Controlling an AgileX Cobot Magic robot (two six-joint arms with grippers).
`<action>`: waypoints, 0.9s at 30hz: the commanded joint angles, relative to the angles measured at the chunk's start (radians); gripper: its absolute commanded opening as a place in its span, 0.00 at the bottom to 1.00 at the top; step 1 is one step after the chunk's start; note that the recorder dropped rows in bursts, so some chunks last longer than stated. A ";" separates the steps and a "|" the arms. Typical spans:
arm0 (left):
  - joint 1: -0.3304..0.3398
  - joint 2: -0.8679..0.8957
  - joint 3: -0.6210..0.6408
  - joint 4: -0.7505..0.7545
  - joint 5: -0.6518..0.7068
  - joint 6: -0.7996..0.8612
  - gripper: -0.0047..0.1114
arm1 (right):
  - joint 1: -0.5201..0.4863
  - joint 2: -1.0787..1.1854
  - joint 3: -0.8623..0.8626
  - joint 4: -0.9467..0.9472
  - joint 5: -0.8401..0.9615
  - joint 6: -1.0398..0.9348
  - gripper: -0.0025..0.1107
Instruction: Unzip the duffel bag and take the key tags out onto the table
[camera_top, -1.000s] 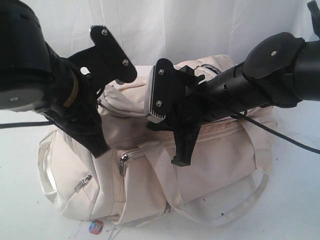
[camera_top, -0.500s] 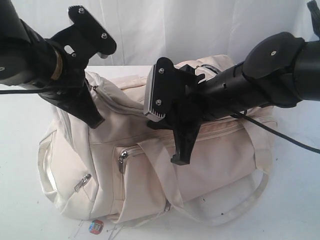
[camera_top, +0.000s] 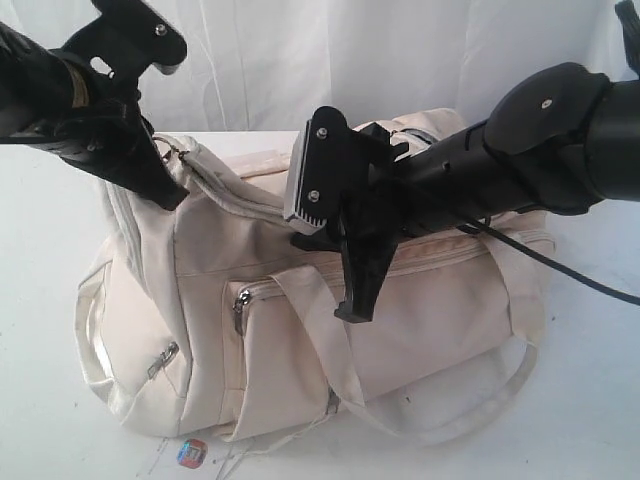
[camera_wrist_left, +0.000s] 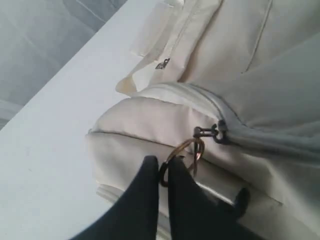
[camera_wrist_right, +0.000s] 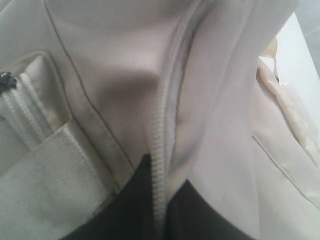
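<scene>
The cream-white duffel bag (camera_top: 300, 340) lies on the white table (camera_top: 590, 400). My left gripper (camera_top: 170, 195) is at the bag's upper left end, shut on the metal ring (camera_wrist_left: 192, 147) that hangs from the top zipper's slider (camera_wrist_left: 216, 132); the ring sits pinched between the black fingertips of the left gripper (camera_wrist_left: 162, 165). Over the bag's middle, my right gripper (camera_top: 355, 305) is shut on a fold of the bag's fabric with the zipper tape (camera_wrist_right: 159, 140), seen close up with the right gripper (camera_wrist_right: 160, 172). The key tags are hidden.
A small red-blue round sticker (camera_top: 191, 453) lies on the table by the bag's front edge. A webbing handle (camera_top: 470, 410) droops over the bag's front. Side pocket zippers (camera_top: 238, 310) stay closed. A black cable (camera_top: 560, 270) trails from the right arm.
My left gripper has moved up and to the left with the zipper ring, drawing the bag's left end taut and upward. The right gripper holds its place.
</scene>
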 joint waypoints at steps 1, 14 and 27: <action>0.078 -0.010 0.000 0.097 -0.003 -0.014 0.04 | -0.001 0.001 0.008 -0.029 0.052 0.006 0.02; 0.108 0.093 0.000 0.099 -0.036 0.037 0.04 | -0.001 0.001 0.008 -0.029 0.067 0.006 0.02; 0.108 0.147 -0.079 0.194 -0.064 0.028 0.04 | -0.001 0.001 0.008 -0.033 0.075 0.006 0.02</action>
